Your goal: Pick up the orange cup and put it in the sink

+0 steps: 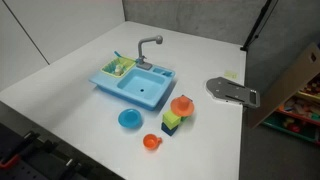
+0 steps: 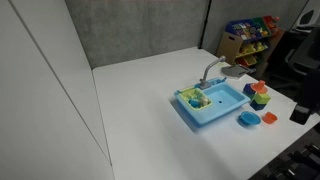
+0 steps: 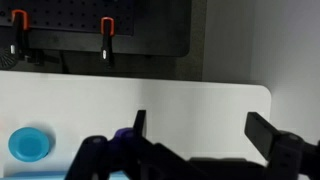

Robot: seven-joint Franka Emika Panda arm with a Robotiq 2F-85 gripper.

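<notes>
The orange cup (image 1: 151, 142) stands at lower centre on the table (image 1: 60, 95), outside the sink (image 1: 108, 85). The gripper (image 3: 200, 128) hangs empty, fingers apart, so the whole task remains.

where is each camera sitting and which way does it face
Exterior view: high, looking down on the sink and orange cup; no arm evident.
Exterior view: farther off, looking across the table at the sink; no arm evident.
Wrist view: behind the open jaws, facing the blue dish.
Shared: both exterior views show the sink.
</notes>
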